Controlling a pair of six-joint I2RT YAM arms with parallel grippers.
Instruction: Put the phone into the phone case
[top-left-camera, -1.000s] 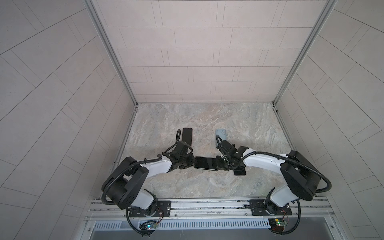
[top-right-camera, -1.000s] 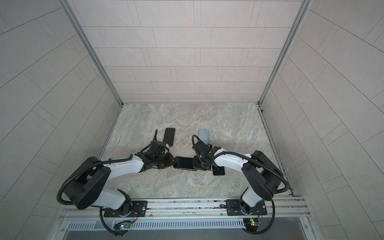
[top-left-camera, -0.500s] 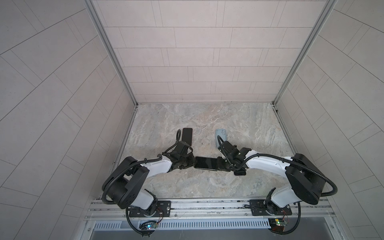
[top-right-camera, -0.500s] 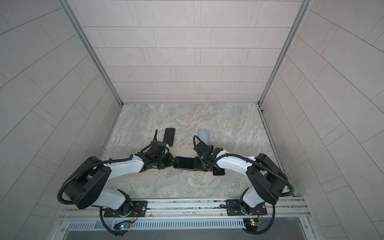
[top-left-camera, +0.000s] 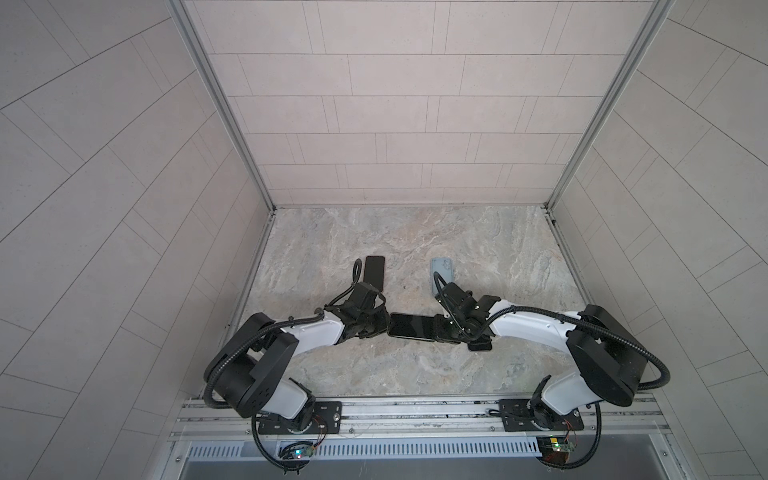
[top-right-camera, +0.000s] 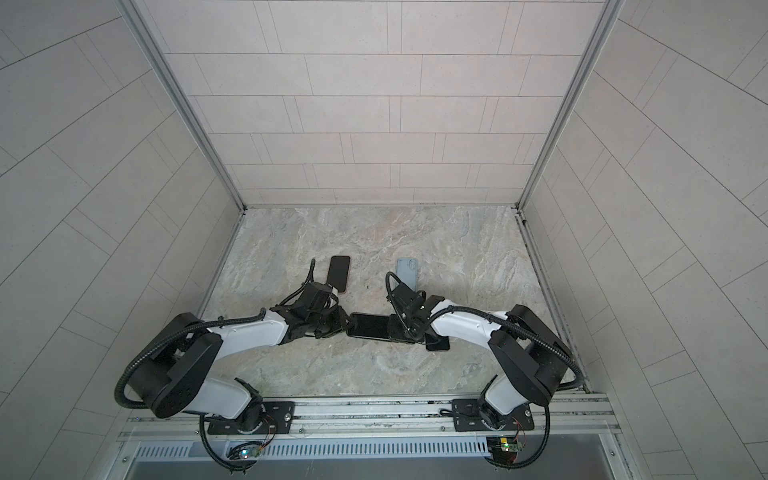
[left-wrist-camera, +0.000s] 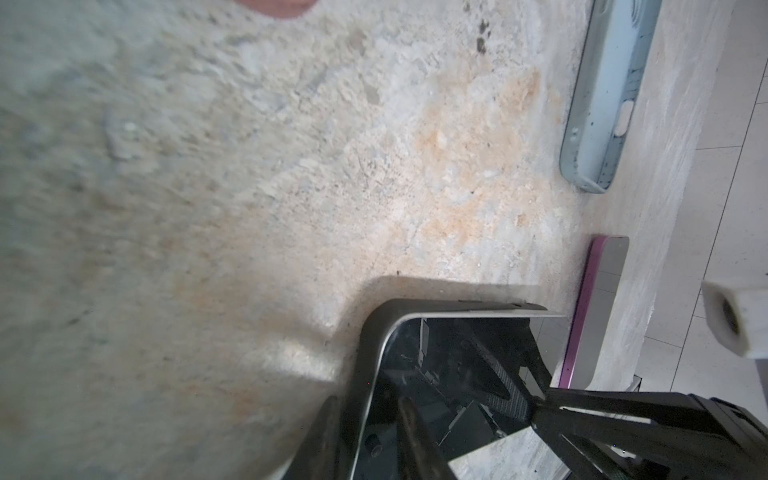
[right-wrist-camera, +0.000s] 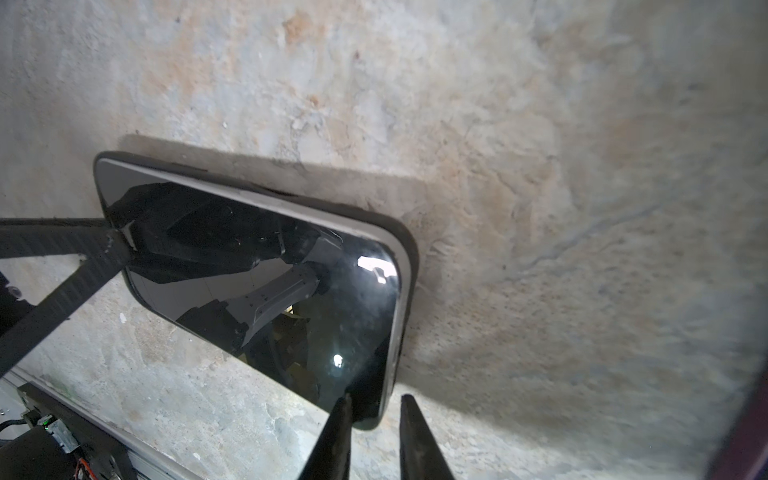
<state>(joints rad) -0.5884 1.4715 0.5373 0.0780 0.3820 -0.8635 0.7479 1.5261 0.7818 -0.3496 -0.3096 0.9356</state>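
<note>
Centre frame, phone (top-left-camera: 409, 327) lies long axis left-right between left gripper (top-left-camera: 386, 326) and right gripper (top-left-camera: 436, 331) (equally near); jaws narrow round its ends, grip unclear.

Three walls (top-left-camera: 395, 108) of pale beige rectangular tiles enclose the cell, joined at aluminium corner posts (top-left-camera: 222, 104). The floor is a marbled grey-and-tan stone slab (top-left-camera: 415, 374), evenly lit, with only soft shadows. An aluminium rail (top-left-camera: 415, 411) and a slotted vent grille (top-left-camera: 415, 449) run along its near edge.
</note>
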